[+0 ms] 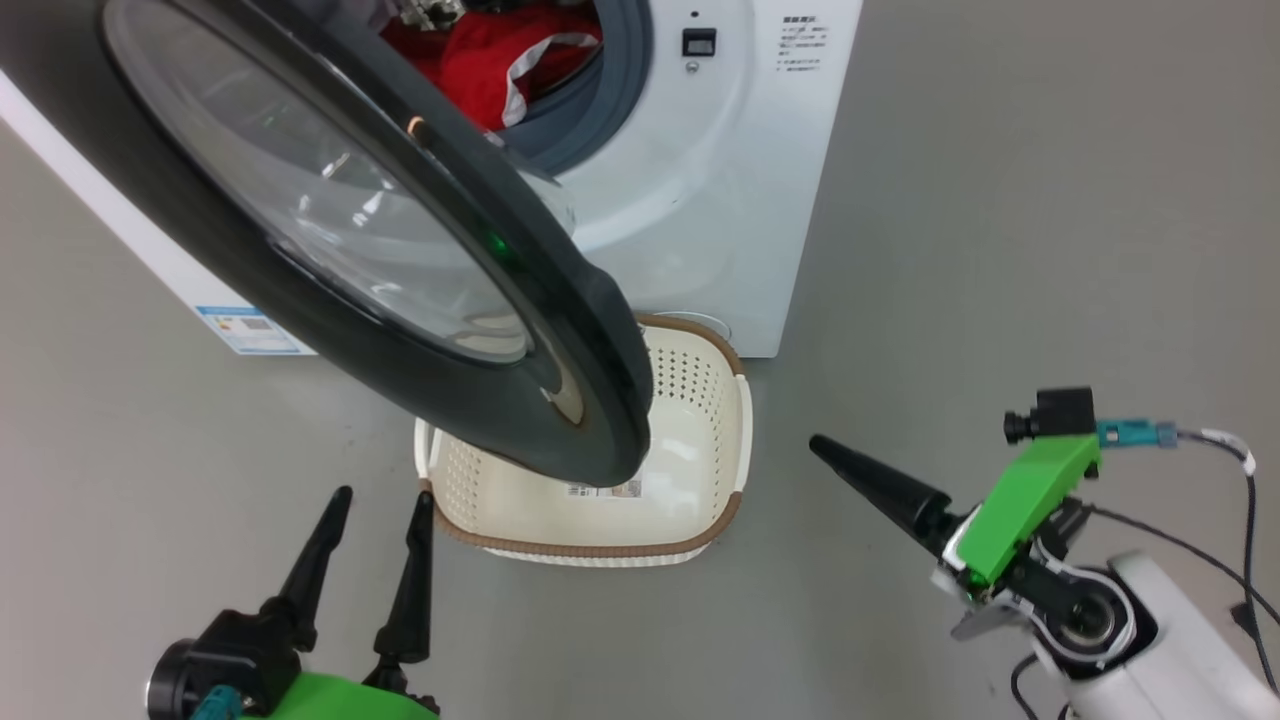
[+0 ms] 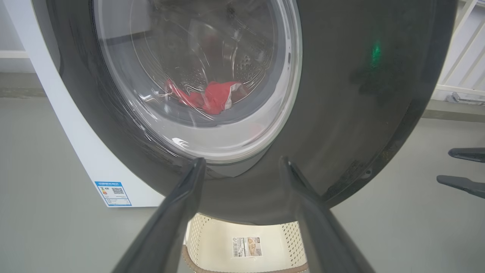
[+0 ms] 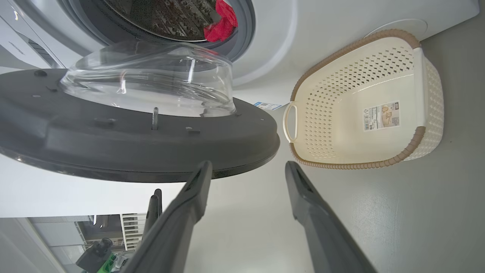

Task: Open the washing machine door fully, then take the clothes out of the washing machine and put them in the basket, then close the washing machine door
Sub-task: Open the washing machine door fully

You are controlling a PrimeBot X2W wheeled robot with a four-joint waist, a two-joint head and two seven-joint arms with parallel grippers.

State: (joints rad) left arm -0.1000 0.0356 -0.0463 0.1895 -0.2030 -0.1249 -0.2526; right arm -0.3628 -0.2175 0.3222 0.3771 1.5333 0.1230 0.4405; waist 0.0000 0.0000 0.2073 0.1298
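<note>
Door-opening is the step in hand, we judge. The large round door with glossy black rim and clear glass bowl (image 1: 370,250) stands part-way out from the big white front-loading washing machine (image 1: 700,200), overhanging the cream perforated plastic basket with brown rim (image 1: 600,548). Red clothes with white trim (image 1: 470,70) lie in the drum. Our left tool (image 1: 385,495) and right tool (image 3: 248,163) both gape wide, holding nothing. Next, one tool must push the door wider, perhaps by much; its hinge is hidden.

From head: high, looking down past washing machine door (image 1: 370,230) onto basket (image 1: 600,548). From L wrist: low, close to door glass. From R wrist: rolled sideways, near door edge. Shared: door, basket.
</note>
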